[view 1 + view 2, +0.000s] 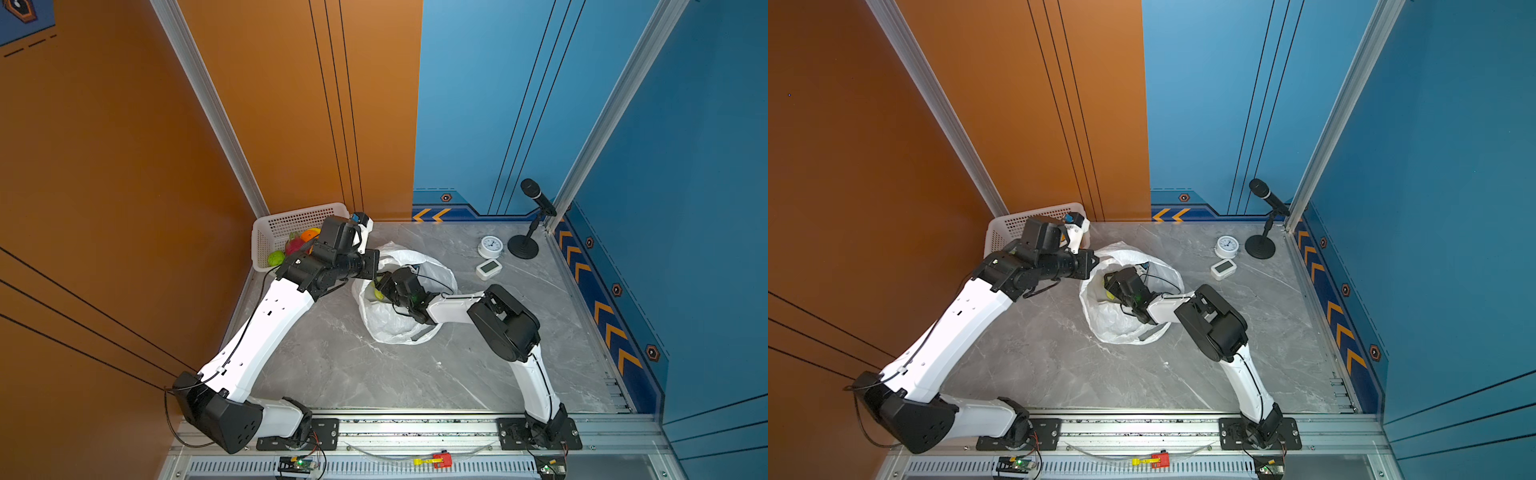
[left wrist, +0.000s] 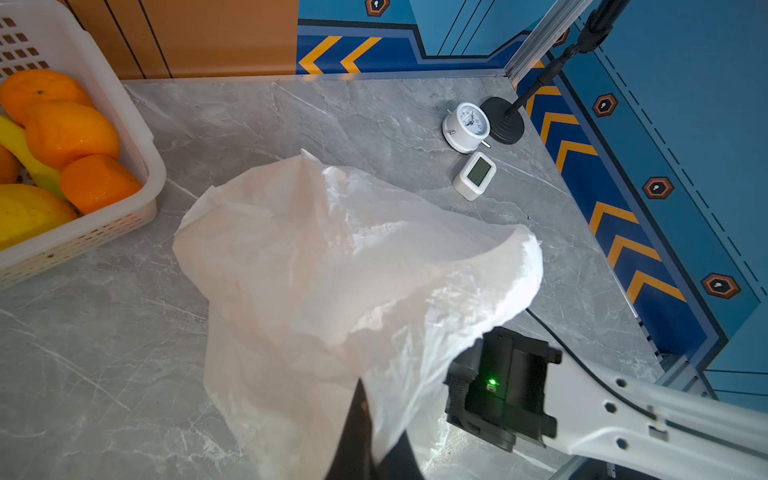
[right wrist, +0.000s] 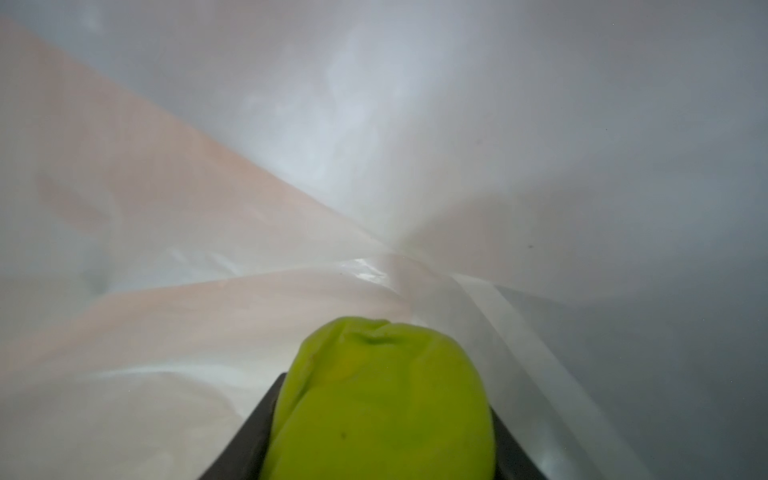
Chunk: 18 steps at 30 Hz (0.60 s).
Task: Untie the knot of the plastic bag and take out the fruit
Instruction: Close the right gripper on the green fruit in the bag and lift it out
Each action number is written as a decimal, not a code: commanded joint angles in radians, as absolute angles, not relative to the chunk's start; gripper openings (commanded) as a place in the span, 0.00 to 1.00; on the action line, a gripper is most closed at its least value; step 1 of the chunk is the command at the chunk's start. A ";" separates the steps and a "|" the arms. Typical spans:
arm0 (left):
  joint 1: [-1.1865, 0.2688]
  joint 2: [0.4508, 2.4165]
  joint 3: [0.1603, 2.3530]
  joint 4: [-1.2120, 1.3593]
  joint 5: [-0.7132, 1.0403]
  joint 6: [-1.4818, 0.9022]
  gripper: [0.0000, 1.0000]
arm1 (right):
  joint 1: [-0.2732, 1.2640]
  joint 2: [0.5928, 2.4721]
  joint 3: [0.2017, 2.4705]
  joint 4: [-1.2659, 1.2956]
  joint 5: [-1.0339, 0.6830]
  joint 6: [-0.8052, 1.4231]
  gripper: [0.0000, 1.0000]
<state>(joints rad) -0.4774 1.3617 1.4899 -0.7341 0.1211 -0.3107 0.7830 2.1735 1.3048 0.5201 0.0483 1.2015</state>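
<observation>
**Top views.** The plastic bag is seen mid-way across the grey, white-veined marbled table. It is thin, crinkled, translucent white film, and its mouth gapes upward in a rough ring. The right gripper is sunk inside that mouth. A yellow-green patch of the green fruit is glimpsed at its tip, within the bag. A white perforated basket is set in the far left corner, near the bag. In a top view a bumpy green ball, a pink-red dragon fruit and an orange are noted inside it. A round white dial clock, a small white square display and a black microphone on a disc base are placed well apart from the bag, to the right.

**Left wrist view.** The left gripper is closed on the bag's rim. Film is pinched between dark fingers and drawn up into a peaked, softly folded sheet. Glossy oranges and a curved yellow banana are piled behind the basket's grid-holed wall.

**Right wrist view.** The green fruit is clamped between the dark jaws. Its skin is smooth, matte and lime-coloured, with a dented crease at the crown. Milky film is wrapped all around it, blurred and tinted faintly peach on one side.
</observation>
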 commanded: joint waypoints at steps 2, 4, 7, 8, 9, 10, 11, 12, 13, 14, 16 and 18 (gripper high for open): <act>-0.488 1.383 1.506 -0.756 0.076 -0.308 0.04 | 0.780 2.086 1.252 0.568 0.012 1.172 0.39; -0.488 1.394 1.512 -0.756 0.058 -0.311 0.04 | 0.783 2.048 1.223 0.576 0.005 1.166 0.39; -0.489 1.414 1.519 -0.757 0.046 -0.317 0.04 | 0.792 1.997 1.188 0.561 0.000 1.132 0.38; -0.490 1.421 1.524 -0.760 0.035 -0.324 0.04 | 0.795 1.979 1.177 0.555 -0.001 1.118 0.39; -0.489 1.430 1.528 -0.762 0.022 -0.330 0.04 | 0.799 1.963 1.161 0.550 -0.001 1.108 0.39; -0.489 1.436 1.535 -0.763 0.010 -0.335 0.04 | 0.802 1.946 1.147 0.548 -0.003 1.101 0.38; -0.489 1.445 1.543 -0.763 0.001 -0.339 0.05 | 0.804 1.928 1.132 0.548 -0.003 1.097 0.38; -0.488 1.456 1.552 -0.764 -0.004 -0.342 0.06 | 0.807 1.909 1.113 0.547 -0.005 1.093 0.38; -0.488 1.465 1.562 -0.763 -0.005 -0.344 0.06 | 0.809 1.895 1.101 0.546 -0.008 1.088 0.38; -0.488 1.474 1.570 -0.764 -0.005 -0.344 0.06 | 0.812 1.877 1.088 0.544 -0.011 1.080 0.38; -0.488 1.493 1.588 -0.764 0.000 -0.345 0.06 | 0.817 1.850 1.066 0.537 -0.016 1.068 0.38; -0.488 1.513 1.603 -0.763 0.000 -0.349 0.06 | 0.824 1.821 1.038 0.540 -0.020 1.065 0.38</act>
